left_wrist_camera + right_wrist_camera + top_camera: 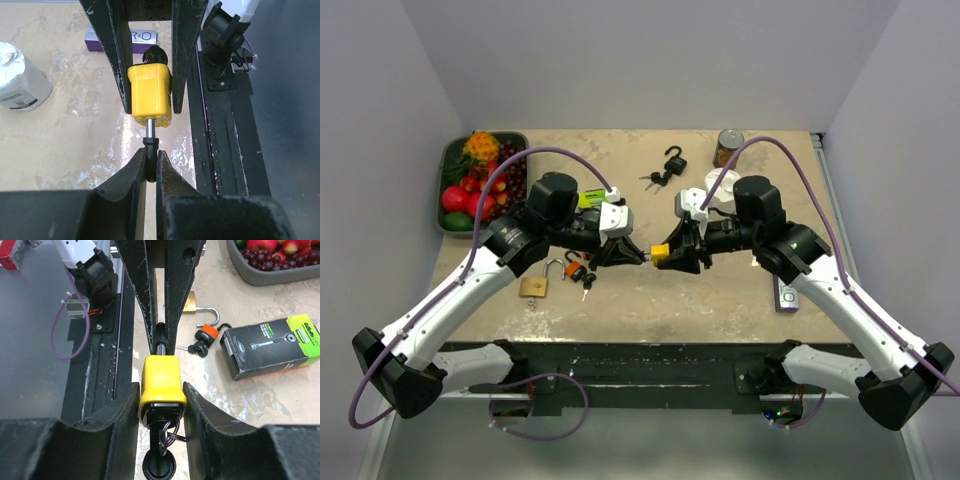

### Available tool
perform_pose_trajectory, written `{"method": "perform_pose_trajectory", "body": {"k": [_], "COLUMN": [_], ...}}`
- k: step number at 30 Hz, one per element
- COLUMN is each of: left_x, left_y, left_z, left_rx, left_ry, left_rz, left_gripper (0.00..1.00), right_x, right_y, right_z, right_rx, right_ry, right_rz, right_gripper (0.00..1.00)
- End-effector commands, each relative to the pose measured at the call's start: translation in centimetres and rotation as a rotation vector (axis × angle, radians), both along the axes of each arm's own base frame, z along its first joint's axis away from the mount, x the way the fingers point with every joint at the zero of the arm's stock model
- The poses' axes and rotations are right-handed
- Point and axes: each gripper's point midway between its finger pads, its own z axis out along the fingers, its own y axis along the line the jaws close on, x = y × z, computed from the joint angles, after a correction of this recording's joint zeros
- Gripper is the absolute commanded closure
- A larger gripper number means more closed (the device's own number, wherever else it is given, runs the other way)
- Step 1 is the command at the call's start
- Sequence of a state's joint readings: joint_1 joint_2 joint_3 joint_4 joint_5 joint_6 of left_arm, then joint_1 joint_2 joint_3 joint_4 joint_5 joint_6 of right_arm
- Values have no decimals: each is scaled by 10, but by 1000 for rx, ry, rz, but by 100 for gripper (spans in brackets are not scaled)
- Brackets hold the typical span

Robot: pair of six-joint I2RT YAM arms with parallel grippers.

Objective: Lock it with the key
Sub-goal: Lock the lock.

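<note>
Yellow padlock (150, 92) is held in the air above the tabletop (720, 300), near the black-and-green box (272, 345) on the side toward the right arm. The right tool (161, 387) has its jaws partly open and clamped flat against the two sides of the lock body, so the body is firmly carried.

A key (159, 465) already sits in the keyhole face that points back at the right wrist, with its black head and ring hanging below. That part of the job looks done.

From the opposite face a thin metal shackle (150, 131) sticks out, seen edge-on, ending in a black piece. The left tool (151, 152) is pinched almost fully closed on that black end.

Bare metal shows between the black end and the body, so the shackle is probably not pushed home, though the edge-on angle leaves this uncertain. What seems left is pressing it in, then turning the key. Nothing here shows whether the key has been turned.

A brass padlock (192, 304) and an orange one (206, 333) lie on the tabletop just beside the box, untouched.
</note>
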State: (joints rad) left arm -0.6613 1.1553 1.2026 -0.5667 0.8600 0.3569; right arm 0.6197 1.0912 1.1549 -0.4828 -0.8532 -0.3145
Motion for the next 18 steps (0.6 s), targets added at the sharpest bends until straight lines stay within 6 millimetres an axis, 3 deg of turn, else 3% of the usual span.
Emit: {"method": "perform_pose_trajectory", "body": {"k": [1,18], "left_x": [-14,-12], "left_y": [0,-24], "left_z": [7,40], "left_rx": [-17,-170], "left_ry": [52,121], "left_rz": [-52,-83], "left_gripper": [100,100], "right_x": [0,-6], "right_y": [-2,23], "right_z": [25,26], "right_rx": [57,109], "right_ry": [-134,-139], "right_rz": [11,73], "right_gripper": [100,100]}}
